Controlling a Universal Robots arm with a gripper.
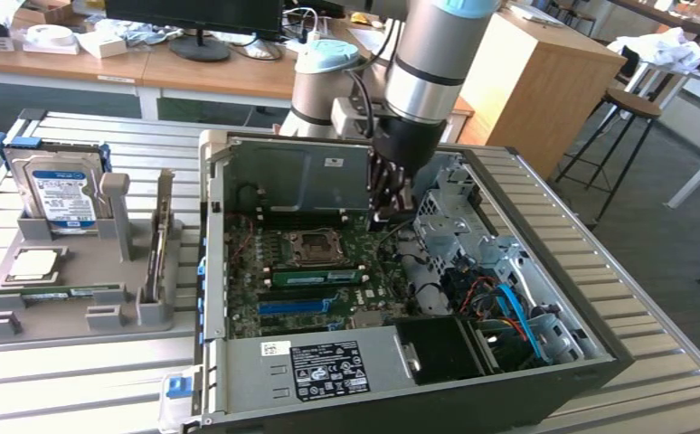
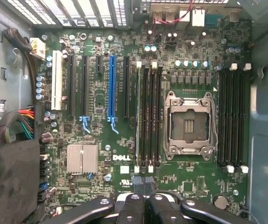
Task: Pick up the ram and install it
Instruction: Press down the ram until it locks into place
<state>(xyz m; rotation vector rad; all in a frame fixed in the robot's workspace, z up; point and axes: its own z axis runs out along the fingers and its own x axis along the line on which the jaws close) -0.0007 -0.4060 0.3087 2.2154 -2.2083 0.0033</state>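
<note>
The ram [image 1: 314, 274], a green stick with dark chips, stands edge-up in a black motherboard slot beside the CPU socket [image 1: 311, 244]. In the wrist view the ram [image 2: 137, 116] shows as a thin pale edge in the slot nearest the blue strip. A second green stick [image 1: 79, 291] stands on edge in the grey holder [image 1: 61, 316] at the exterior view's left. My gripper [image 1: 389, 215] hangs inside the open case, above the board and to the right of the socket in the exterior view. Its fingers [image 2: 143, 185] are shut with nothing between them.
The open computer case [image 1: 314, 362] lies on a slatted metal table [image 1: 85, 398]. A blue-labelled hard drive [image 1: 63, 194] stands upright in the grey holder. A blue slot strip [image 2: 111, 84] and drive bays with cables [image 1: 495, 289] lie inside the case. A bar stool [image 1: 625, 117] stands beyond.
</note>
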